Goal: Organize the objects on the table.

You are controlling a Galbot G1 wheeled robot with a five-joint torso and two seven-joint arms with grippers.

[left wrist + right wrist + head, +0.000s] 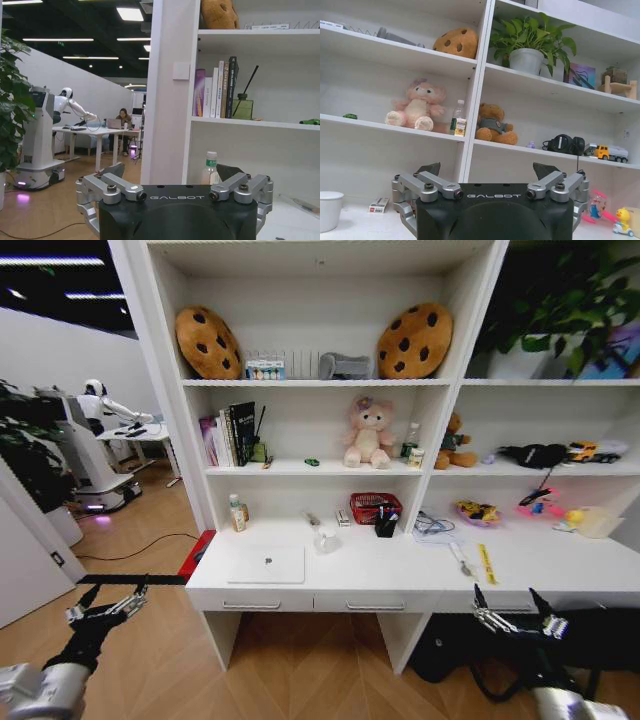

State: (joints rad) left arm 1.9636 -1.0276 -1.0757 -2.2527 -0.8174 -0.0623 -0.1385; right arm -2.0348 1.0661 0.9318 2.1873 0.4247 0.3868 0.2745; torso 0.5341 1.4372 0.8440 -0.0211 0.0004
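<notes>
Both spread claws, left (105, 608) and right (515, 615), hang below the worktop (400, 575) edge; rising carelessly risks striking it or the laptop (266, 564).

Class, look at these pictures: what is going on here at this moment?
A two-armed robot faces a white table under shelves. Nothing is being handled yet. The left tool and the right tool both hang open, low in front of the table edge, holding nothing. The closed silver laptop lies on the table's left part; pens and other small clutter sit further right.
</notes>
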